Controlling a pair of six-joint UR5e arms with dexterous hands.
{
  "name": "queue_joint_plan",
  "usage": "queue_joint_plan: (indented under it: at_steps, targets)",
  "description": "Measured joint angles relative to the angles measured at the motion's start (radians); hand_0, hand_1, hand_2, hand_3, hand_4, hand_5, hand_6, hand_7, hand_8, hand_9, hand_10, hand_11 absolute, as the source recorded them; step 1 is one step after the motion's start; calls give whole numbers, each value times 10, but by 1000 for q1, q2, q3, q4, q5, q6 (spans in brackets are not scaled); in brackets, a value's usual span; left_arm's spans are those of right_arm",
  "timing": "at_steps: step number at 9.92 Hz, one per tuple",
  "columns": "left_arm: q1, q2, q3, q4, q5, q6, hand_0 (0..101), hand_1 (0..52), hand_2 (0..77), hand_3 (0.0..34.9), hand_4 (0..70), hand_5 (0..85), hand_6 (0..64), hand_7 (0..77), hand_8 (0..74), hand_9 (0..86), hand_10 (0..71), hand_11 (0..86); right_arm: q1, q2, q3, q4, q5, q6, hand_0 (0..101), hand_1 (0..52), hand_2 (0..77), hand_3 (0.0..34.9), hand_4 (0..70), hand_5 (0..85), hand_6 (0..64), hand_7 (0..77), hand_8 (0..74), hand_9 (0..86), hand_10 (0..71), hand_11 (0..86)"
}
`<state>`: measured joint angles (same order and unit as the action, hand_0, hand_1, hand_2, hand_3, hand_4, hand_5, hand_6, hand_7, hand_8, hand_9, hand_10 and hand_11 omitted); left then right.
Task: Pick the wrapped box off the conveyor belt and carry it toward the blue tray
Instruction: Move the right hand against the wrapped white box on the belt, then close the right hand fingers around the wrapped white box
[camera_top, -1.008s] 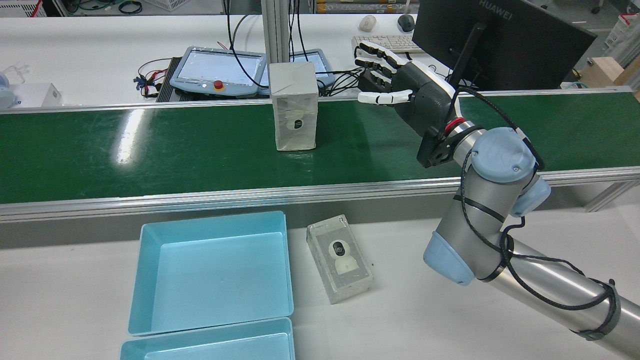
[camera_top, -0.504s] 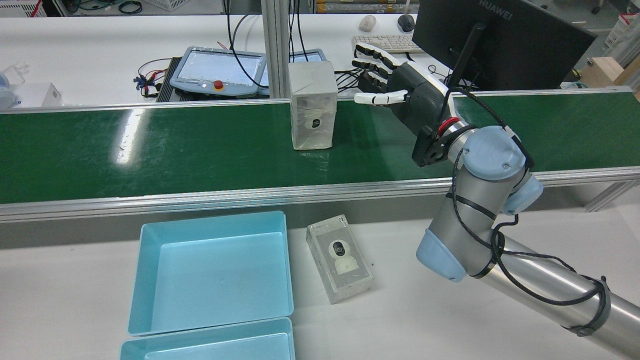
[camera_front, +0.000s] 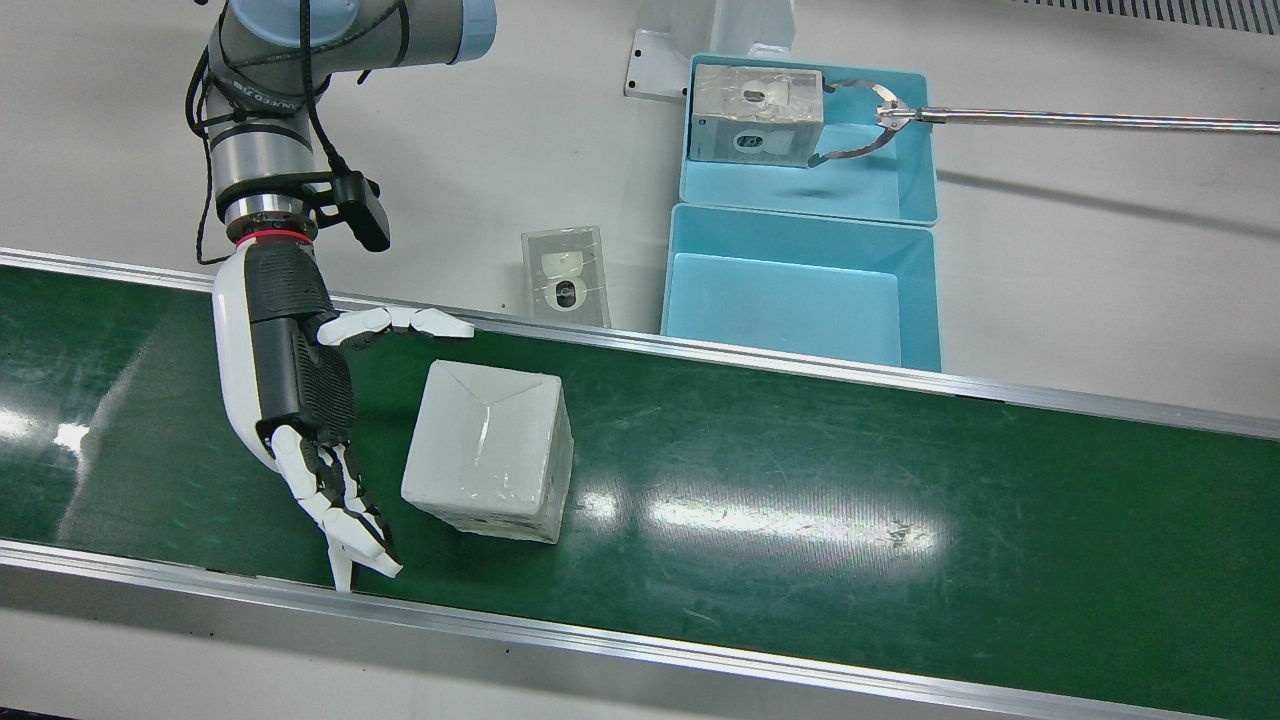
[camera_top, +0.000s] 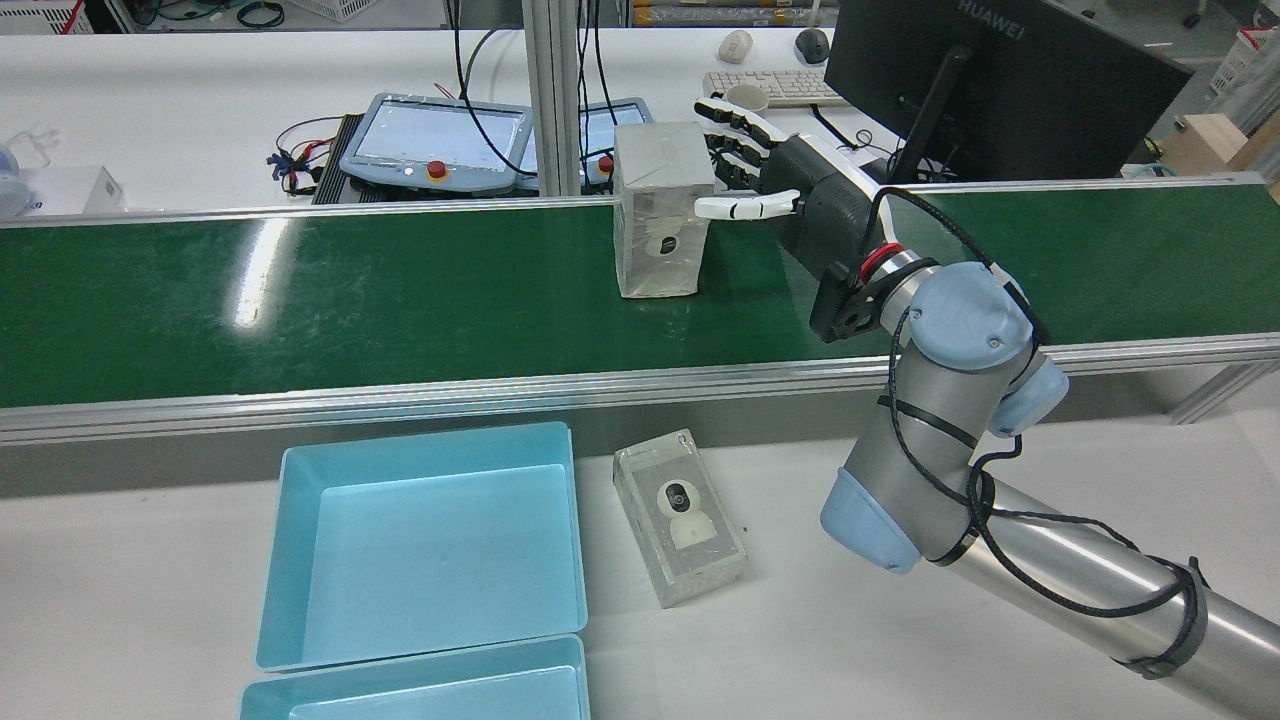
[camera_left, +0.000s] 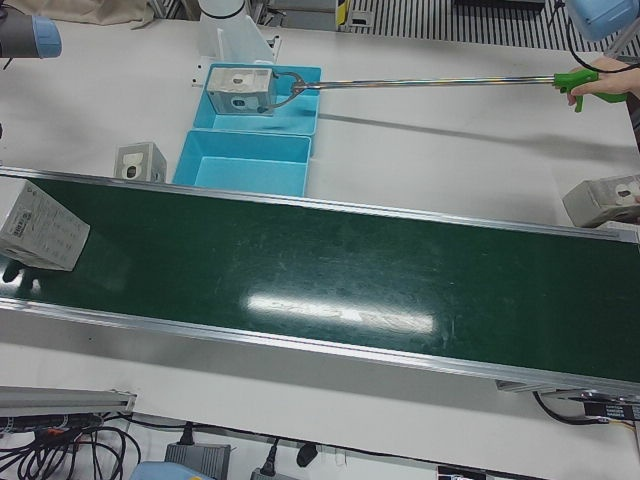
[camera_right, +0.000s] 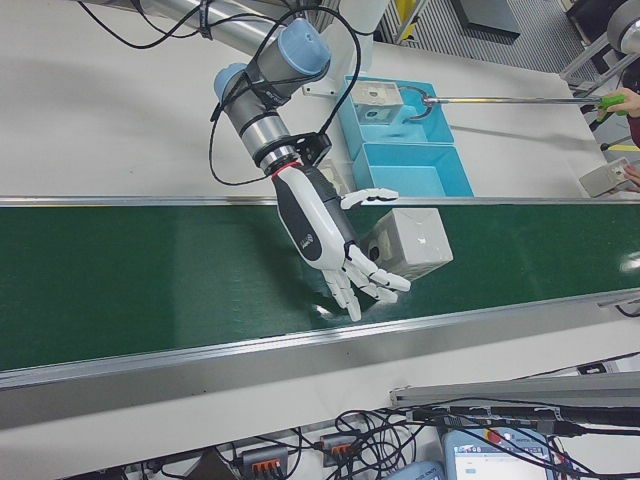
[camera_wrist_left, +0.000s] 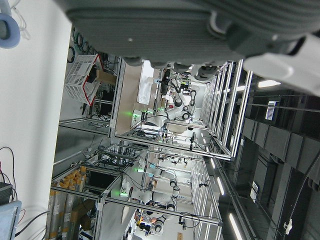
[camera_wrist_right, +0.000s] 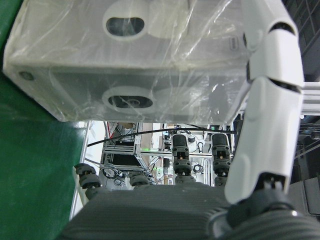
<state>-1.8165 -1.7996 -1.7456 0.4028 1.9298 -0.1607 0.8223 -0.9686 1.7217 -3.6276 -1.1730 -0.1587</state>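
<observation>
The wrapped box (camera_top: 658, 215) stands upright on the green conveyor belt (camera_top: 350, 300). It also shows in the front view (camera_front: 490, 462), the right-front view (camera_right: 412, 243), the left-front view (camera_left: 40, 226) and the right hand view (camera_wrist_right: 125, 55). My right hand (camera_top: 795, 190) is open, palm toward the box, with the thumb (camera_front: 405, 322) on the near side and the fingers (camera_front: 340, 510) on the far side. A small gap shows between palm and box. The empty blue tray (camera_top: 420, 540) sits on the table below the belt. My left hand (camera_wrist_left: 165, 30) shows its dark palm, fingertips and part of its white thumb.
A second wrapped box (camera_top: 680, 520) lies on the table beside the blue tray. A second blue tray (camera_front: 810, 170) adjoins it; a long reach grabber (camera_front: 1050, 120) holds another box (camera_front: 757, 115) over it. A monitor (camera_top: 1000, 80) and teach pendants (camera_top: 440, 145) stand beyond the belt.
The wrapped box has ridden the belt to the right. My right hand has moved left to meet it, and the box now sits between its thumb and fingers.
</observation>
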Motion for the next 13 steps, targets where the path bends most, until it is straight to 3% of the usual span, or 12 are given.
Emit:
queue_joint_plan:
  at_steps: [8, 10, 11, 12, 13]
  targets:
    - [0, 0, 0, 0, 0, 0, 0, 0, 5, 0, 0, 5, 0, 5, 5, 0, 5, 0, -9, -1, -2, 3, 2, -1, 414, 98, 175, 302, 142, 207, 0, 191, 0, 22, 76, 120]
    - [0, 0, 0, 0, 0, 0, 0, 0, 5, 0, 0, 5, 0, 5, 5, 5, 5, 0, -9, -1, -2, 3, 2, 0, 415, 82, 213, 302, 142, 240, 0, 202, 0, 22, 98, 142]
    - [0, 0, 0, 0, 0, 0, 0, 0, 11, 0, 0, 5, 0, 5, 0, 0, 0, 0, -9, -2, -1, 3, 2, 0, 415, 93, 229, 304, 147, 278, 0, 245, 16, 93, 104, 164]
    - [0, 0, 0, 0, 0, 0, 0, 0, 5, 0, 0, 5, 0, 5, 5, 0, 5, 0, -10, -2, -1, 4, 2, 0, 443, 82, 251, 306, 175, 344, 55, 322, 33, 109, 114, 180]
    - [0, 0, 0, 0, 0, 0, 0, 0, 5, 0, 0, 5, 0, 5, 5, 0, 5, 0, -10, -2, 0, 4, 2, 0, 443, 82, 251, 306, 175, 344, 55, 322, 60, 147, 169, 235]
